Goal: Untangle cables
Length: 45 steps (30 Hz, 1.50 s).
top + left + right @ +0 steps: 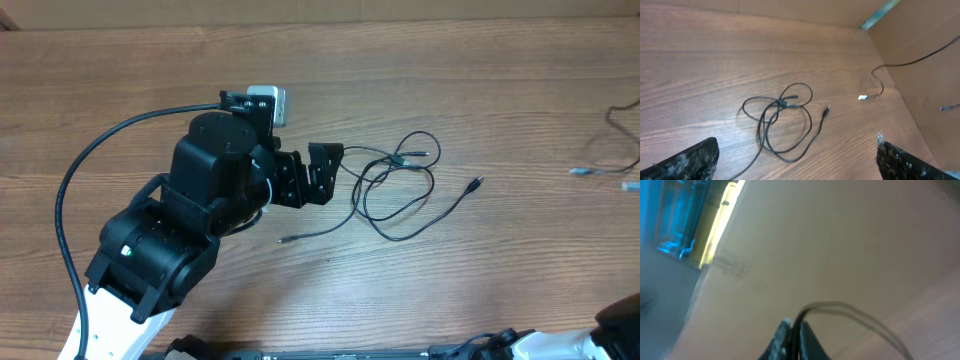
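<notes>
A tangle of thin black cables lies looped on the wooden table, with plug ends at the right and lower left. My left gripper is open just left of the tangle. In the left wrist view the tangle lies ahead of the wide-open, empty jaws. In the blurred right wrist view my right gripper is shut on a thin black cable that arcs away to the right. The right gripper does not show in the overhead view.
The thin cable in my right gripper hangs with its light plug ends over the table's right edge; it also shows in the left wrist view near a cardboard-coloured wall. Part of the right arm sits at the bottom right corner.
</notes>
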### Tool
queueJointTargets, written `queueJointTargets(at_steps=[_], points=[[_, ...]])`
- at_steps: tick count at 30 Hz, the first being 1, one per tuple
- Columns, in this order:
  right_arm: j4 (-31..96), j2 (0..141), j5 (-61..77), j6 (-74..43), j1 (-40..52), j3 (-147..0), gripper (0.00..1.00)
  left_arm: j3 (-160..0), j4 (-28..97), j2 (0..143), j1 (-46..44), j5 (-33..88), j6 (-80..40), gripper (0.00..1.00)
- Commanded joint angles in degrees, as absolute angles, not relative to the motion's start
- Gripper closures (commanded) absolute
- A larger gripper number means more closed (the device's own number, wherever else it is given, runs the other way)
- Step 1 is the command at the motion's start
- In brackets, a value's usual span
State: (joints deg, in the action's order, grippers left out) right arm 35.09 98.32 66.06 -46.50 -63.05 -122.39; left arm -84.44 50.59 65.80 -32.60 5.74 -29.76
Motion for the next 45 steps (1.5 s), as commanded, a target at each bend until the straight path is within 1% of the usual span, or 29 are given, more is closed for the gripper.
queueJointTargets(at_steps=[1, 2, 6, 9, 16, 17, 18, 19, 21, 23, 24, 25, 27, 28, 29, 30, 37, 42, 44, 45], points=[[50.3, 97.5, 43.7, -32.9, -66.2, -122.7, 0.96, -84.9, 51.8, 65.6, -32.6, 5.3, -28.7, 0.0], [55.2, 97.5, 36.2, -32.5, -66.6, -122.7, 0.96, -84.9, 52.0, 65.6, -32.6, 5.3, -28.7, 0.0], [66.4, 97.6, 16.4, -34.5, -66.5, -122.6, 0.96, -84.9, 52.9, 65.6, -32.6, 5.3, -28.7, 0.0], [69.8, 97.9, 11.4, -37.5, -66.5, -121.4, 0.96, -84.9, 53.8, 65.8, -32.6, 5.3, -28.7, 0.0], [66.7, 99.9, 10.1, -37.5, -66.2, -114.3, 0.96, -84.9, 54.7, 66.7, -32.6, 5.3, -28.7, 0.0], [66.2, 100.6, 10.1, -37.5, -66.0, -113.9, 0.89, -84.9, 54.9, 66.9, -32.6, 5.3, -28.7, 0.0], [65.7, 101.6, 10.4, -37.2, -65.6, -113.6, 0.71, -84.9, 55.1, 67.1, -32.6, 5.3, -28.7, 0.0], [65.2, 102.1, 10.9, -36.6, -65.5, -113.6, 0.71, -84.9, 55.5, 67.4, -32.6, 5.3, -28.7, 0.0], [61.3, 103.9, 15.5, -32.4, -64.6, -113.6, 0.81, -84.9, 55.7, 67.9, -32.6, 5.3, -28.7, 0.0], [57.1, 105.0, 21.4, -29.6, -63.5, -113.6, 0.81, -84.9, 55.7, 68.5, -32.6, 5.3, -28.7, 0.0], [54.7, 105.6, 24.7, -27.9, -62.4, -113.6, 0.67, -84.9, 55.7, 69.1, -32.6, 5.3, -28.7, 0.0], [54.0, 105.8, 25.9, -26.4, -61.2, -113.6, 0.56, -84.9, 55.7, 69.7, -32.6, 5.3, -28.7, 0.0], [54.1, 105.9, 25.6, -23.6, -58.5, -113.6, 0.33, -84.9, 55.7, 70.8, -32.6, 5.3, -28.7, 0.0], [54.1, 105.9, 25.6, -21.9, -57.1, -113.6, 0.18, -84.9, 55.7, 71.4, -32.6, 5.3, -28.7, 0.0], [54.3, 105.9, 25.6, -20.5, -55.9, -113.6, 0.06, -84.9, 55.7, 71.8, -32.6, 5.3, -28.7, 0.0], [55.0, 105.9, 25.6, -19.4, -54.1, -113.6, 0.0, -84.9, 55.7, 72.5, -32.6, 5.3, -28.7, 0.0], [62.6, 105.9, 25.6, -19.4, -43.8, -113.6, 0.0, -84.9, 55.7, 78.3, -32.6, 5.3, -28.7, 0.0], [65.3, 105.9, 25.6, -19.0, -37.4, -113.6, 0.0, -84.9, 55.7, 83.4, -32.6, 5.3, -28.7, 0.0], [66.8, 105.9, 25.6, -18.9, -35.1, -113.6, 0.0, -84.9, 54.9, 86.0, -32.6, 8.4, -31.3, 0.0], [68.4, 105.9, 25.6, -16.7, -33.7, -113.6, 0.0, -84.9, 56.0, 86.7, -32.5, 8.6, -30.5, 0.0]])
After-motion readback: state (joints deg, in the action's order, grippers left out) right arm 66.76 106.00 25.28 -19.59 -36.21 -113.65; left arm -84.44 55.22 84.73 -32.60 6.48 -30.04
